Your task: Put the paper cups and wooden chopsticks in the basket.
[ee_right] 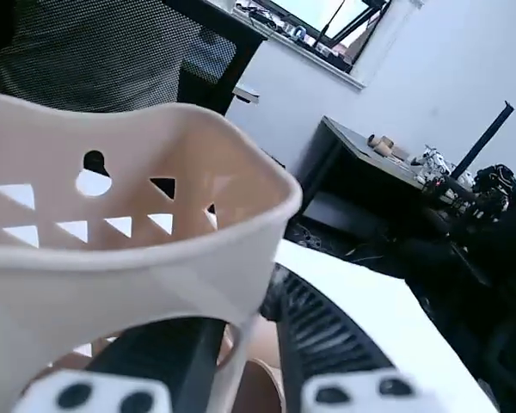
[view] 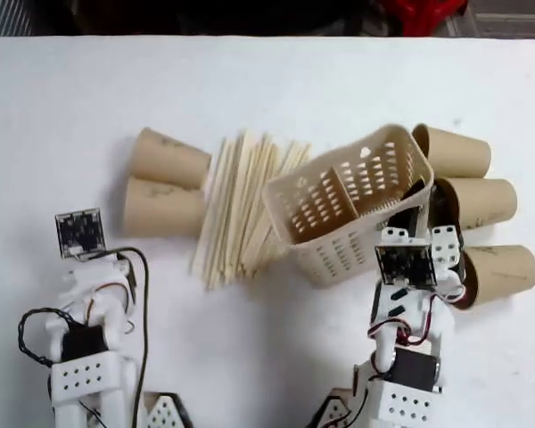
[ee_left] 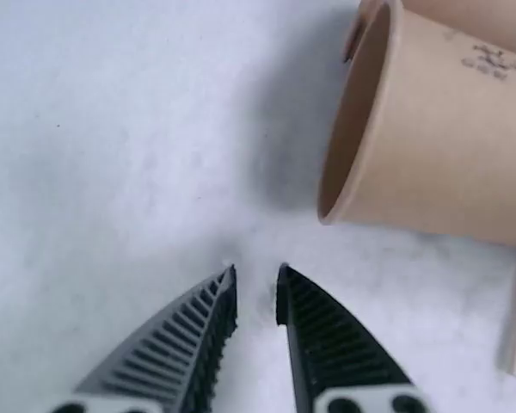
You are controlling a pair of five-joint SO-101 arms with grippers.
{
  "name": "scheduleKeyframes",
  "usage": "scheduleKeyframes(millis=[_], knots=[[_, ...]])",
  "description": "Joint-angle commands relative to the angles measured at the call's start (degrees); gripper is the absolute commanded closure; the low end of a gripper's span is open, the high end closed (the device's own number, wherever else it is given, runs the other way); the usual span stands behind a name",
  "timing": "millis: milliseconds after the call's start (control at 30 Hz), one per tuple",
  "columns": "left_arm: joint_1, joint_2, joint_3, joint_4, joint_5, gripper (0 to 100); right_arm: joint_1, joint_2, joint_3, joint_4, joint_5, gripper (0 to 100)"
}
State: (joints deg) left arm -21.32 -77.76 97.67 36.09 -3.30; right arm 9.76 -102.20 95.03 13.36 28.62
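1. Left hand (ee_left: 256, 284) hovers low over the white desk (view: 267, 80). Its fingers are barely parted, just a sliver of a gap, and it is grasping nothing.
2. Just beyond its tips lies a paper cup (ee_left: 430, 138) on its side with the open mouth turned towards the hand, near it but not touching. A second cup (ee_left: 464, 17) is pressed in behind that one.
3. From above, the same two lie side by side at the left of the desk: the far left cup (view: 167, 157) and the near left cup (view: 162, 207).
4. The wooden chopsticks (view: 245, 201) are in a loose fanned pile on the desk between those cups and the basket (view: 339, 201), with its right side running up against it.
5. Right hand (ee_right: 241, 318) is clenched on the basket's rim, with the pale wall (ee_right: 155, 258) pinched between its dark fingers (ee_right: 327, 335). In the high view it grips the basket's right end.
6. The basket sits tilted — its divider and two compartments face up towards the overhead camera.
7. Three more cups lie on their sides right of the basket: the far right cup (view: 452, 150), the middle right cup (view: 477, 201) and the near right cup (view: 501, 273), which is just beside the right arm.
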Motion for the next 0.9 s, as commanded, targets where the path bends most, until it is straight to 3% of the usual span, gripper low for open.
scheduleKeyframes(millis=[0, 133, 233, 567, 867], knots=[[0.7, -0.3, -0.3, -0.7, 0.5, 90, -0.1, -0.7, 1.6, -2.0, -3.1, 98.1], [0.7, -0.3, -0.3, -0.7, 0.5, 90, 0.6, -0.7, 1.4, -3.8, -9.6, 98.1], [0.7, -0.3, -0.3, -0.7, 0.5, 90, -0.4, -0.7, 1.3, -4.3, -10.4, 98.1], [0.7, -0.3, -0.3, -0.7, 0.5, 90, -5.2, -0.7, -12.0, 24.6, -9.9, 98.1], [0.7, -0.3, -0.3, -0.7, 0.5, 90, -6.8, 15.8, -20.4, 27.3, -10.4, 98.1]])
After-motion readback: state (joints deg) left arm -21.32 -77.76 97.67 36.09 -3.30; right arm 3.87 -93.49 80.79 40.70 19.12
